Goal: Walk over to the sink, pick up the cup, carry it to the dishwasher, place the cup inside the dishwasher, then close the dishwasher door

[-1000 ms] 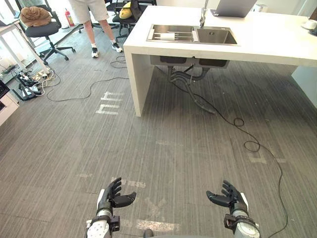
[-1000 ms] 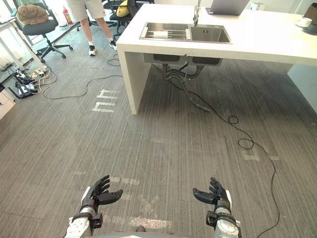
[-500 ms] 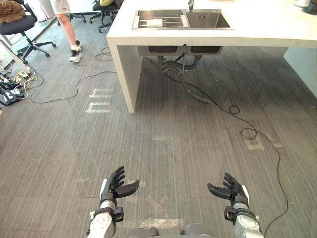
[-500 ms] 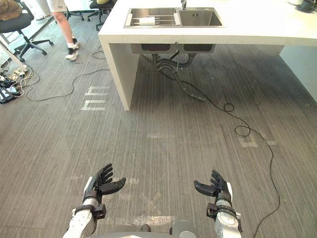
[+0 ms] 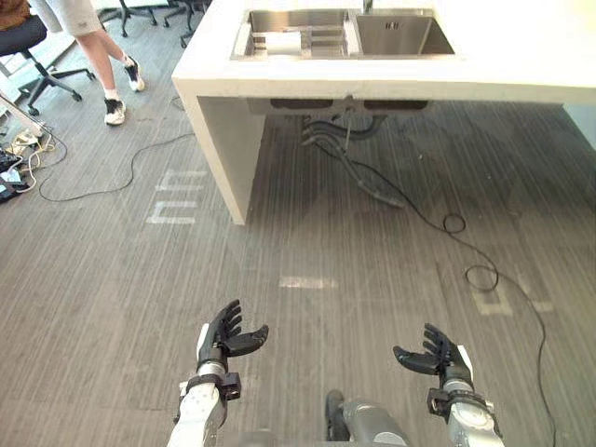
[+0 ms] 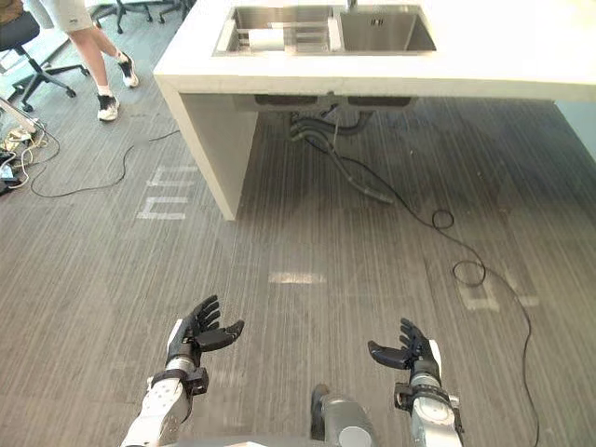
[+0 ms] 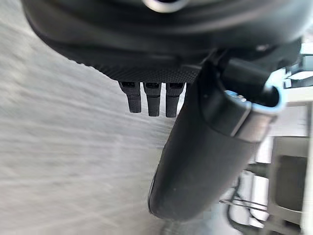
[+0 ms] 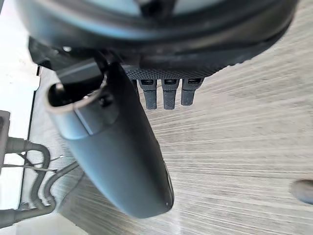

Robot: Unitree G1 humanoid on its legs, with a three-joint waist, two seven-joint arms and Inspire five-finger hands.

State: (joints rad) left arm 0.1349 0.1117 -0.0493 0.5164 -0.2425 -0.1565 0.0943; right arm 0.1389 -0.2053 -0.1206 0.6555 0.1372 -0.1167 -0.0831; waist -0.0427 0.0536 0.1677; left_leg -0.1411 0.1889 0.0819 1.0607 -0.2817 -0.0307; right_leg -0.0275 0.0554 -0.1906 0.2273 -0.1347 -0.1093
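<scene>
Cup (image 5: 284,42) lies in sink (image 5: 406,35), far from empty, spread left hand (image 5: 223,337) and right hand (image 5: 436,357).

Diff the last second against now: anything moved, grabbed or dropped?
The view has shifted: the robot has walked closer to the counter and sink, which now look larger and sit higher in the eye views. The person's legs at far left have changed stride. Nothing was taken or let go. The left hand and right hand stay open, empty and low in front.
</scene>
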